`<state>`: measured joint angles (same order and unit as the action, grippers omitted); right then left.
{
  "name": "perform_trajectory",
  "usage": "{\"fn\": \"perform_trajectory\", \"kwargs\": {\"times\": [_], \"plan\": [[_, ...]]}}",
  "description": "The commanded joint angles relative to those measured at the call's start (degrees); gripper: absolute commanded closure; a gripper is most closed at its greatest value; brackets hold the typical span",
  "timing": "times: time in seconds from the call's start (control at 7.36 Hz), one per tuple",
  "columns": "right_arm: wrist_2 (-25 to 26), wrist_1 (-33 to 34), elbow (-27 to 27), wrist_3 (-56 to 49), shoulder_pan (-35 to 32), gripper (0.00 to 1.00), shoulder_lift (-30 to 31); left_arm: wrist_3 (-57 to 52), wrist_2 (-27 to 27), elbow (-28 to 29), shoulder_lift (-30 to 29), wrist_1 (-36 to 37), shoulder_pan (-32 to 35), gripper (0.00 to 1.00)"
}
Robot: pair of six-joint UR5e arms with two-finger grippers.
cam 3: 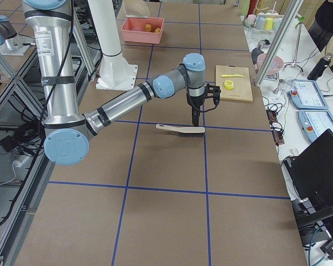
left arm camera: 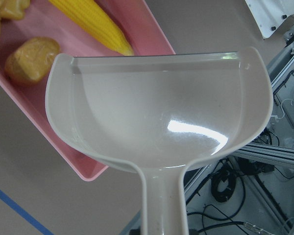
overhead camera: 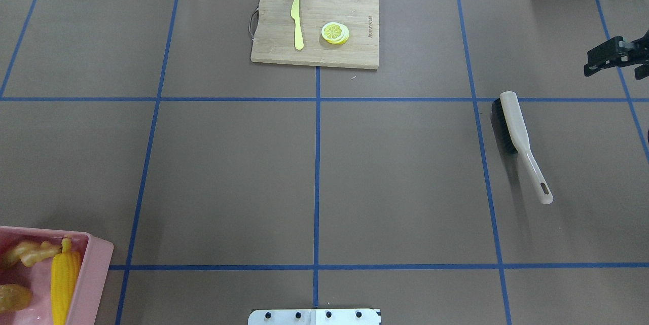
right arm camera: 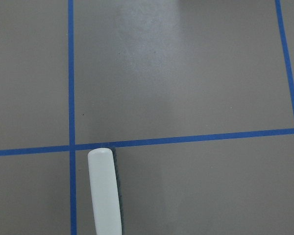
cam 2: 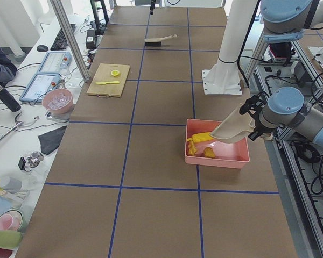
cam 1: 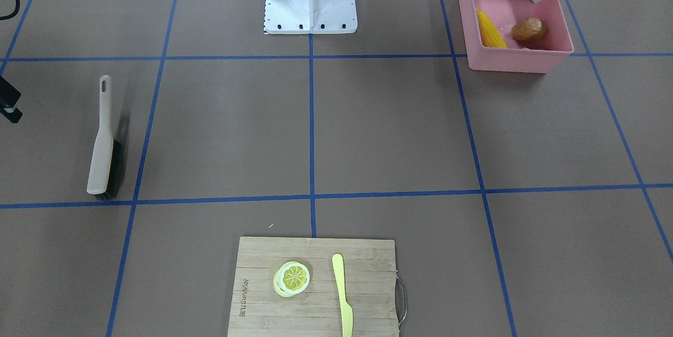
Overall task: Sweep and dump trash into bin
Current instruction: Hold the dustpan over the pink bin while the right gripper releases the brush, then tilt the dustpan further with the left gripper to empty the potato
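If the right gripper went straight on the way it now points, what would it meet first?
Probably the bristle-head end of the brush, or the table right beside it. The right gripper points straight down there, and the depth is unclear.

I get bright, even overhead light on every feed. The brush (cam 1: 105, 142) throws a soft shadow along one side onto the table (cam 1: 368, 132). In my left wrist view a white glare patch sits on the dustpan (left arm camera: 157, 112), and its handle blurs toward the bottom edge.
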<state>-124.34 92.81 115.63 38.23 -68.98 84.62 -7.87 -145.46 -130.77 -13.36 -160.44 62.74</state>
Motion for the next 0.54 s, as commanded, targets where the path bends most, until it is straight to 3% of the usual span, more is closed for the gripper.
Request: {"fn": "perform_trajectory", "kwargs": {"times": [0.0, 0.41], "plan": [[0.2, 0.0, -0.6, 0.0, 0.2, 0.0, -0.2, -0.1, 8.2, -0.3, -3.6, -6.5, -0.1, 0.98], [0.3, 0.0, -1.6, 0.0, -0.8, 0.0, 1.0, -1.9, 15.8, -0.6, -12.8, -7.1, -3.2, 0.98]]}}
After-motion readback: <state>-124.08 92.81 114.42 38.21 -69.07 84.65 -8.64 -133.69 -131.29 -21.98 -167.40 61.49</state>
